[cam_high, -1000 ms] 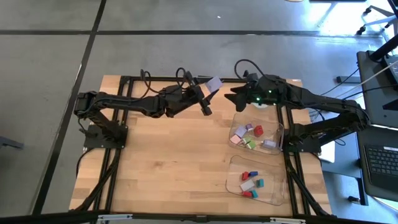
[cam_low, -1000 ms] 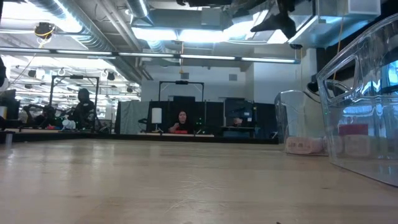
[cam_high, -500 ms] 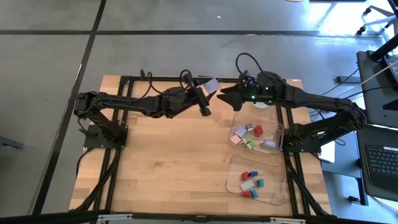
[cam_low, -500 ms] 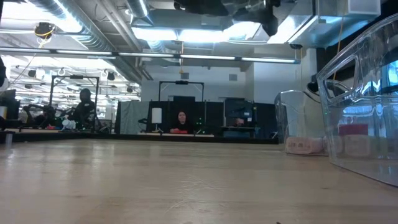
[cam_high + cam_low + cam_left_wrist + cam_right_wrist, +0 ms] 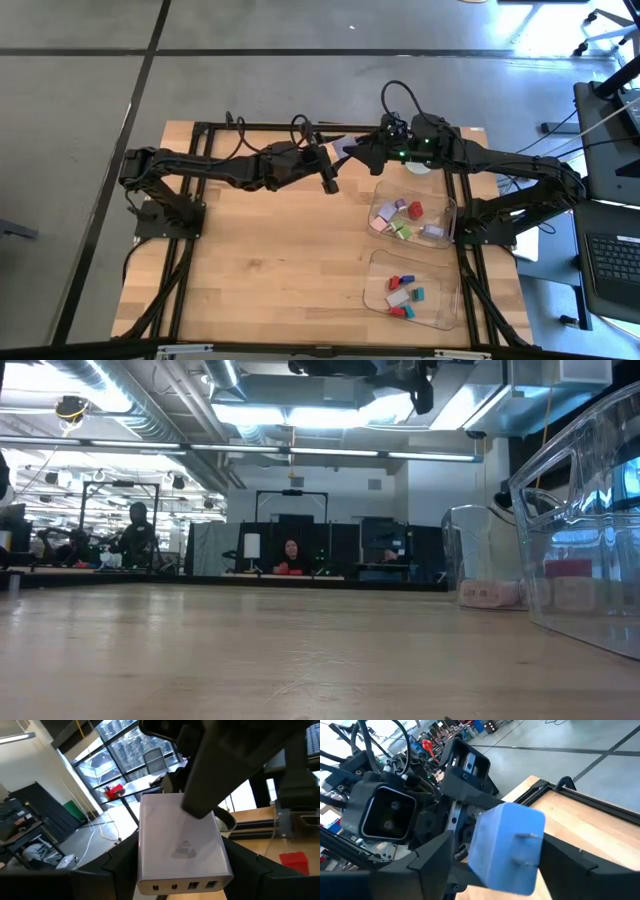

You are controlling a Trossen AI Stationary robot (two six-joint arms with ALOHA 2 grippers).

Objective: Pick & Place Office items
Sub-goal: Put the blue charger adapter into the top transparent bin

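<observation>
A pale lavender block (image 5: 341,147) with ports on one end and two prongs on the other hangs in the air over the table's far edge, between the two arms. My left gripper (image 5: 177,870) is shut on it from the left. My right gripper (image 5: 502,860) comes level from the right, open, with its fingers on either side of the block's pronged end (image 5: 522,847). One of those right fingers (image 5: 200,790) shows across the block's flat face in the left wrist view. The other small coloured pieces lie in two clear trays. My left gripper pinches the block (image 5: 180,845) between its two fingers (image 5: 117,870), one on each long side near the port end (image 5: 175,885). The fingers come level from the table's left. The block is lifted clear of the table. My right gripper's fingers (image 5: 432,855) flank the pronged end; whether they touch it, I cannot tell.
Two clear trays sit on the table's right side: the farther one (image 5: 447,212) and the nearer one (image 5: 440,318), both with small coloured pieces inside. A white tape roll (image 5: 421,168) lies under the right arm. The left and middle of the wooden table (image 5: 260,260) are bare.
My right gripper has moved toward the table's left and the left gripper, closing the gap until its fingers reach around the block. My left gripper has stayed about where it was with the block still held.
</observation>
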